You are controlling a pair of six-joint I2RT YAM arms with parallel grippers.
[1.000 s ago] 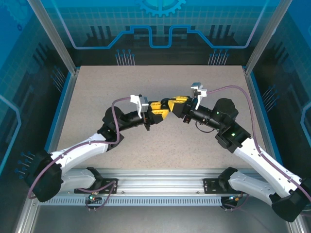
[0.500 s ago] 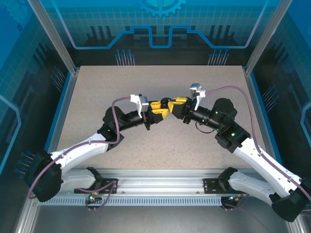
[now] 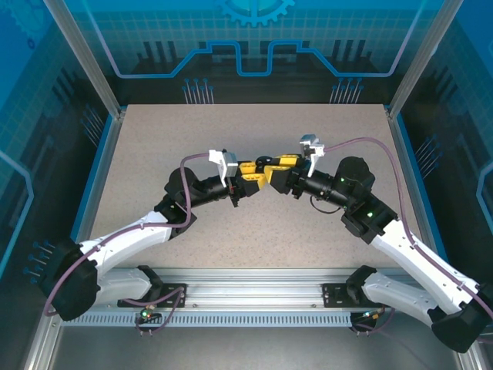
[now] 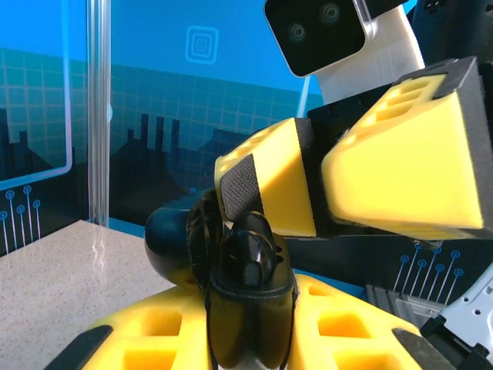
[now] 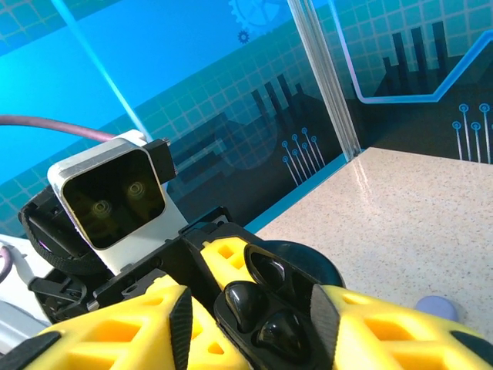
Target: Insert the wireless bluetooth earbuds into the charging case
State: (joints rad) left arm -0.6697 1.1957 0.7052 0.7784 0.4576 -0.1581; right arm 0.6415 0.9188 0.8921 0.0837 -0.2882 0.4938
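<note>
A black charging case (image 4: 250,308) stands upright between the yellow fingers of my left gripper (image 4: 250,331), which is shut on it. Its lid (image 4: 171,240) hangs open to the left. In the right wrist view two black earbuds (image 5: 248,295) (image 5: 281,337) sit side by side in the case's wells (image 5: 266,312). My right gripper (image 5: 253,317) straddles the case with its jaws open, the left pad (image 5: 181,322) clear of the case wall. From above, the left gripper (image 3: 253,176) and right gripper (image 3: 267,166) meet tip to tip over the middle of the table.
A small pale lavender object (image 5: 437,309) lies on the speckled tabletop (image 5: 416,216) beyond my right finger. Blue glass walls and an aluminium post (image 5: 323,77) close off the far side. The left wrist camera block (image 5: 114,202) sits close behind the case.
The right gripper's jaws have spread apart around the case and its wrist has barely moved. The left gripper has kept its hold on the case without moving.
</note>
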